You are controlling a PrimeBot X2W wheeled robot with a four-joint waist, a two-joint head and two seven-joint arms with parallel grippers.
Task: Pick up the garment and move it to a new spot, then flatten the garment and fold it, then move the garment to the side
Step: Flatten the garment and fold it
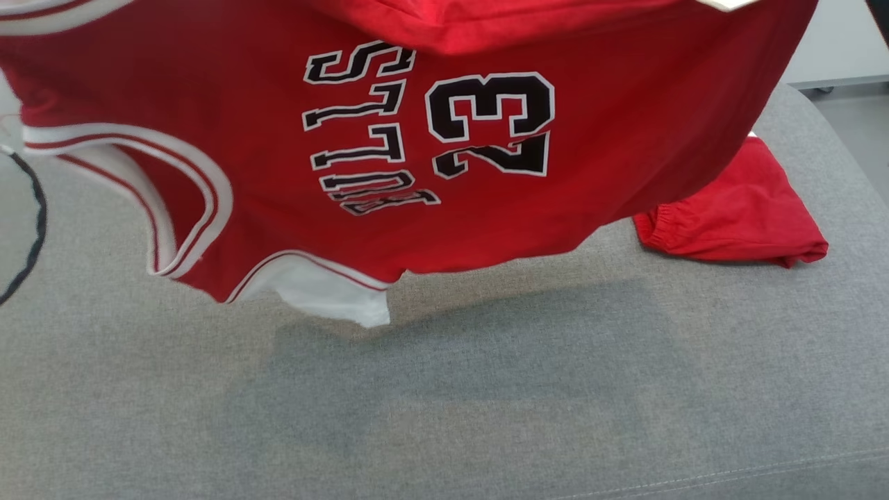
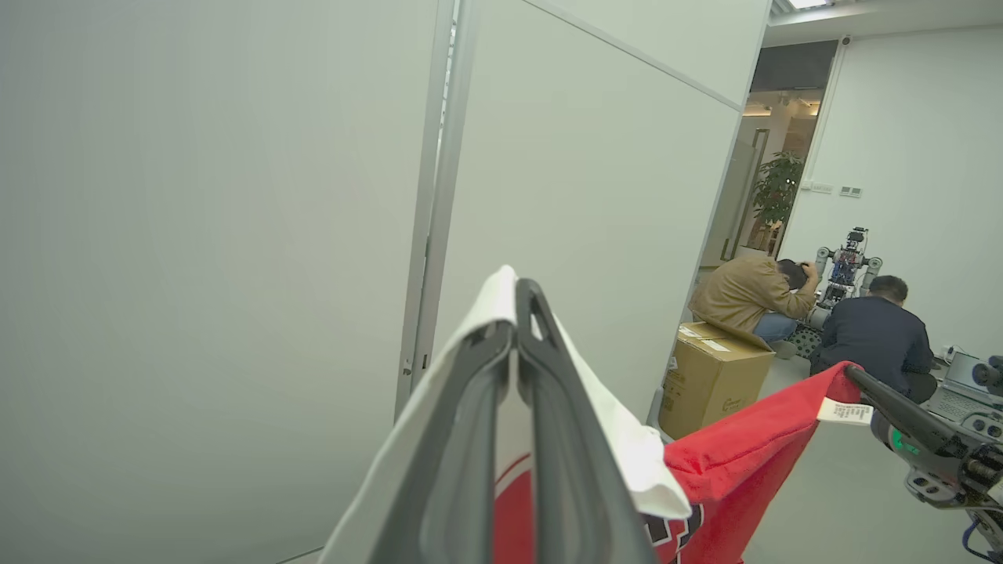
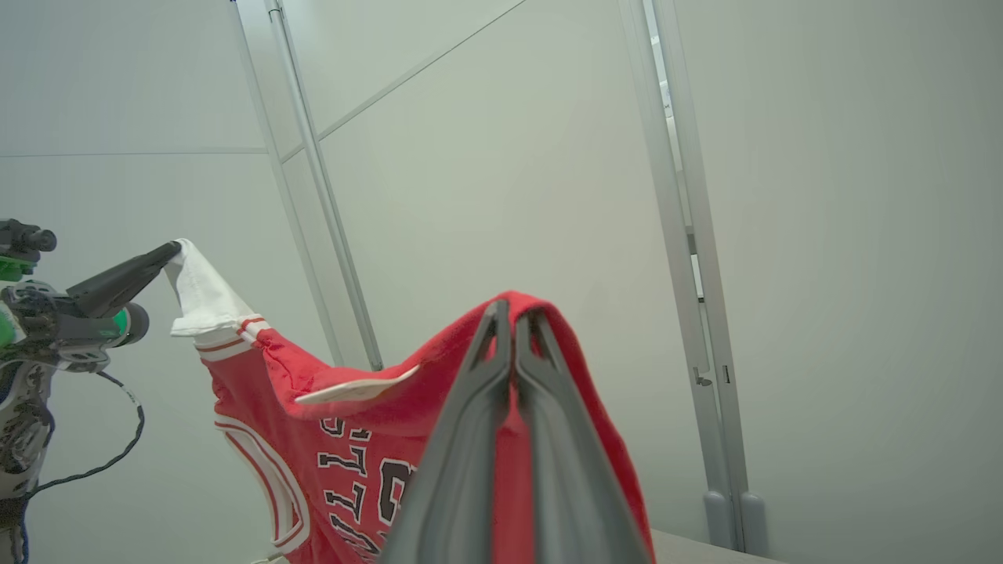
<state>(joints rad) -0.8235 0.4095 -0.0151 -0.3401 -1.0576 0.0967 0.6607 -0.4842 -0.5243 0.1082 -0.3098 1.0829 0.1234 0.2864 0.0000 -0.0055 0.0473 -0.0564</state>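
A red, white-sleeved jersey (image 1: pixel 625 139) of soft, matt cloth with smooth white trim. Below it, a grey table covering (image 1: pixel 486 417) of coarse woven fabric. The left gripper (image 2: pixel 515 301) and right gripper (image 3: pixel 513 309) have smooth, matt, plastic-looking fingers. A brown cardboard box (image 2: pixel 713 376), dull and papery.

The near half of the grey desk (image 1: pixel 444 417) lies bare, open from its left side across to its right. Over the far half the red jersey (image 1: pixel 611 160) hangs spread like a curtain between the left claw (image 2: pixel 515 309) and the right claw (image 3: pixel 515 313), both pinched on it, barring a straight reach across. Red shorts (image 1: pixel 736 215) take up the desk's far right, partly behind the jersey. A black cable (image 1: pixel 36 229) loops at the left edge. Pale wall panels (image 2: pixel 196 235) stand behind the claws.
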